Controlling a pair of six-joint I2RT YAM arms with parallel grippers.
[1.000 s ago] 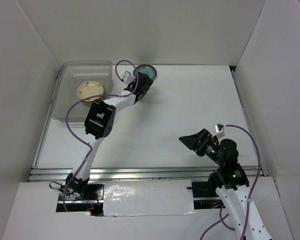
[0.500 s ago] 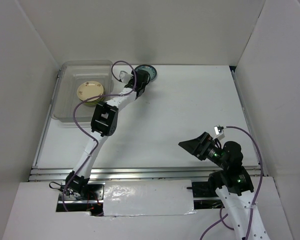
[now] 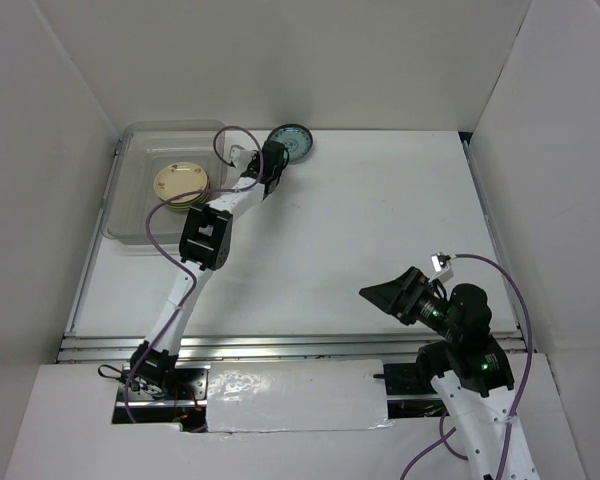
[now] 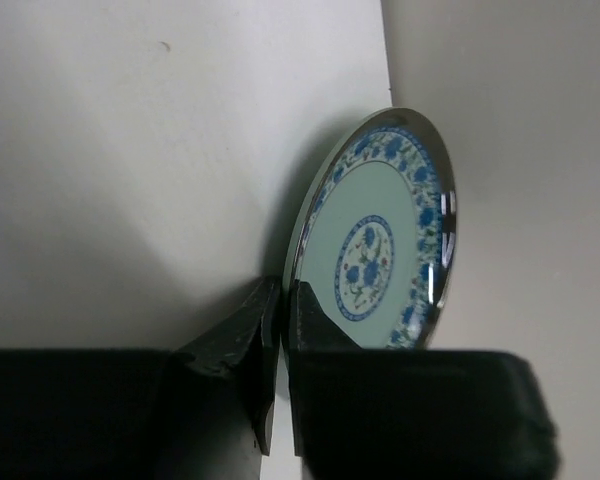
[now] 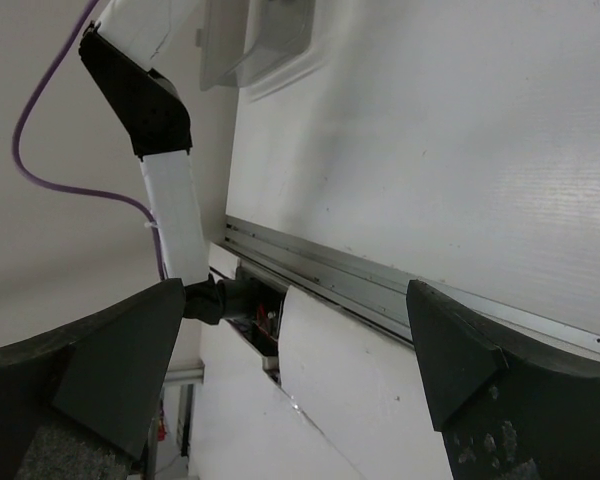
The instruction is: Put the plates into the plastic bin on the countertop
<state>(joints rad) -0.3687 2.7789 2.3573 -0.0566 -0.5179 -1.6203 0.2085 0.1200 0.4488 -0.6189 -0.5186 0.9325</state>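
A blue-patterned plate (image 3: 291,142) lies at the far edge of the countertop (image 3: 360,220), close to the back wall. My left gripper (image 3: 273,162) reaches its near-left rim. In the left wrist view the plate (image 4: 380,235) fills the middle, and the left gripper (image 4: 283,292) is shut on its rim, one finger on each face. The clear plastic bin (image 3: 140,215) stands at the far left, and a yellowish plate (image 3: 180,183) tops a small stack inside it. My right gripper (image 3: 392,296) hangs open and empty over the near right of the table.
White walls enclose the table on three sides. A metal rail (image 3: 280,345) runs along the near edge. In the right wrist view the open right gripper (image 5: 300,375) faces that rail (image 5: 380,285), the left arm's base and a corner of the bin (image 5: 255,45).
The left gripper has slid a little left along the plate's rim and closed on it. More of the plate now shows. The right arm has risen slightly.
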